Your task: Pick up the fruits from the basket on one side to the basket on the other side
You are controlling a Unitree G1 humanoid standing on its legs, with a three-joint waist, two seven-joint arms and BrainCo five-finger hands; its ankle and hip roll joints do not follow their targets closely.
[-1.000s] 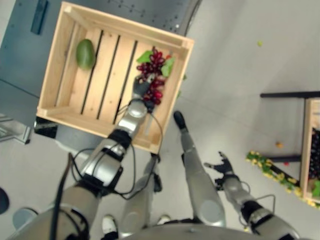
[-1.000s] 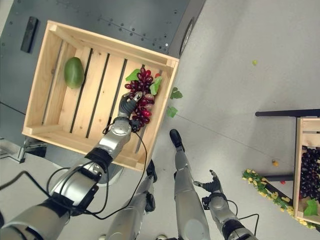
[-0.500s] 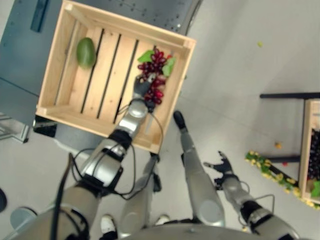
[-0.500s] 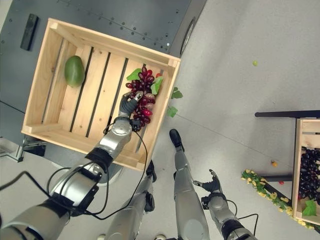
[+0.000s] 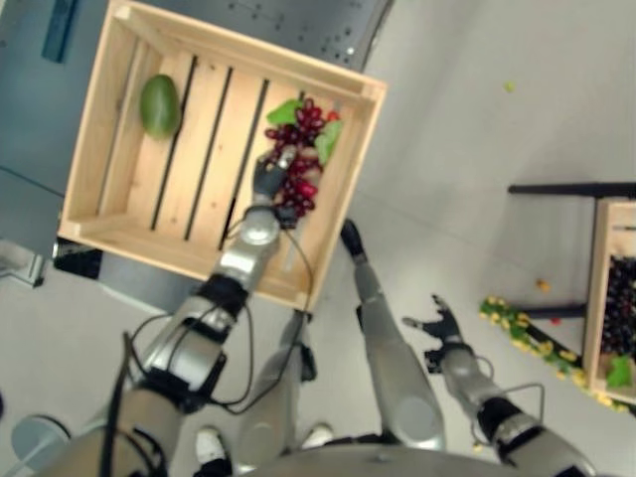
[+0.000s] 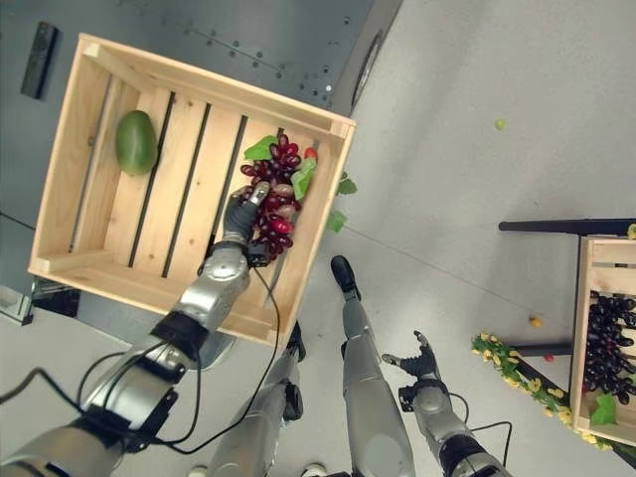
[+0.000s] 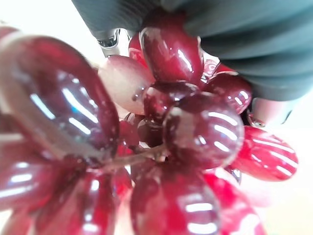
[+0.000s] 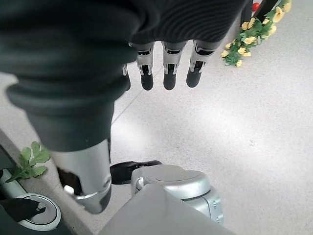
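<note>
A bunch of red grapes [image 5: 306,149] with green leaves lies at the right end of a wooden crate [image 5: 248,45], against its wall. My left hand [image 5: 266,181] reaches into the crate and its fingers curl into the lower part of the bunch. In the left wrist view the red grapes [image 7: 161,132] press right up against the hand's dark cover. A green mango [image 6: 135,142] lies at the crate's far left. My right hand [image 6: 418,359] hangs low over the floor, open, its fingers [image 8: 167,73] straight.
A second wooden crate [image 6: 577,328] holding dark grapes [image 6: 603,333] stands at the far right, behind a black frame [image 6: 566,227]. Yellow flowers [image 6: 507,364] lie on the floor beside it. Green leaves [image 6: 338,204] lie on the floor by the first crate.
The whole picture has shifted a little, so the camera moved. My left hand stays on the red grapes, moving slightly up. The right hand has not moved.
</note>
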